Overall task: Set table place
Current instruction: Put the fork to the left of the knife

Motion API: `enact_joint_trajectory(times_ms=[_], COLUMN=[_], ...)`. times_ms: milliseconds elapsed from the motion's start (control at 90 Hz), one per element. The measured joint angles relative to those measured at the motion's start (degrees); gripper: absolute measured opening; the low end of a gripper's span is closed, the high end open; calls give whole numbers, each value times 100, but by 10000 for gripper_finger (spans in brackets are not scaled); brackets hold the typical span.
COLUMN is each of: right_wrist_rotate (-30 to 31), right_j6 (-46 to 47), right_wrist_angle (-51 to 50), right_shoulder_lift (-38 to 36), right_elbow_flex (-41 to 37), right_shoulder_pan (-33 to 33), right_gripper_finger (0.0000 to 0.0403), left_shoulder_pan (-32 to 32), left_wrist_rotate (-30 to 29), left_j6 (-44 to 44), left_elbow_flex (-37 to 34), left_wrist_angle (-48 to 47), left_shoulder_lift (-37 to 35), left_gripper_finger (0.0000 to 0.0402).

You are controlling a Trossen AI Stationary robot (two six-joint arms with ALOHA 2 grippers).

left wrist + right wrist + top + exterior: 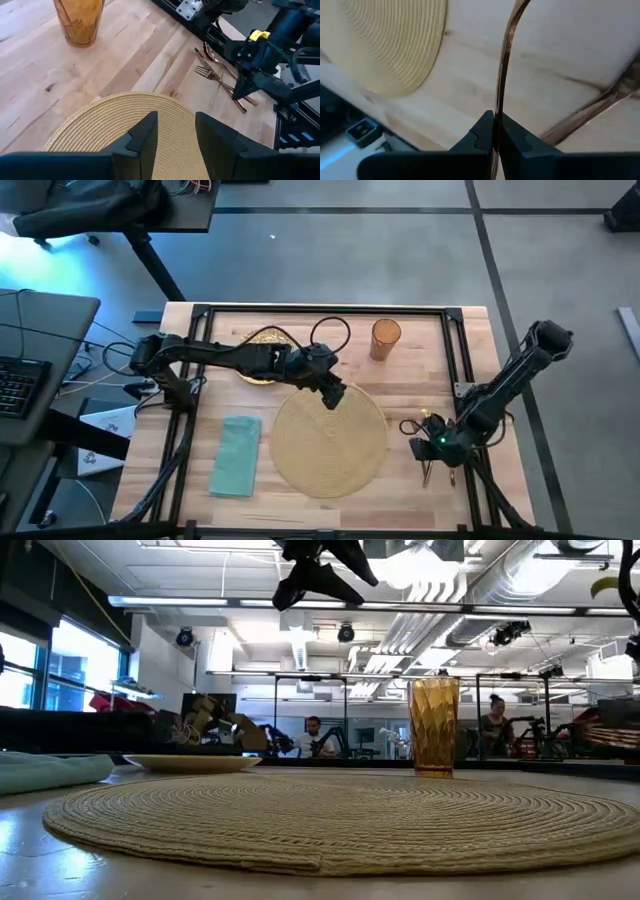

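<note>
Beside placemat [328,442] — right tool [496,131] gripping cutlery [503,75]

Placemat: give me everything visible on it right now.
The placemat is large, round and tan, woven in concentric coils that look like straw or rope. It lies flat on the table, mid-front, with nothing resting on it. The teal napkin lies apart to one side, the copper cutlery apart on the other, the amber tumbler and gold plate behind. The left claw hovers open above its far edge, not touching.
</note>
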Motion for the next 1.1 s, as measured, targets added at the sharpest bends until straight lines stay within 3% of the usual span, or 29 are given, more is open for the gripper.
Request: enact_joint_trajectory(times_ms=[333,700,1100], right_wrist_rotate=[-560,-618,-781], right_j6=[67,199,219], right_wrist_angle=[278,292,195], right_shoulder_lift=[930,1050,1065], right_elbow_flex=[2,17,15], right_shoulder_pan=[-66,-66,-70], right_gripper_finger=[0,4,119], left_shoulder_pan=[0,-10,-50], left_wrist_rotate=[0,0,-2], left_j6=[-5,-114,-114], left_elbow_flex=[0,0,0], left_wrist_angle=[-2,2,2], left_shoulder_lift=[0,0,0], left_gripper_finger=[117,117,117])
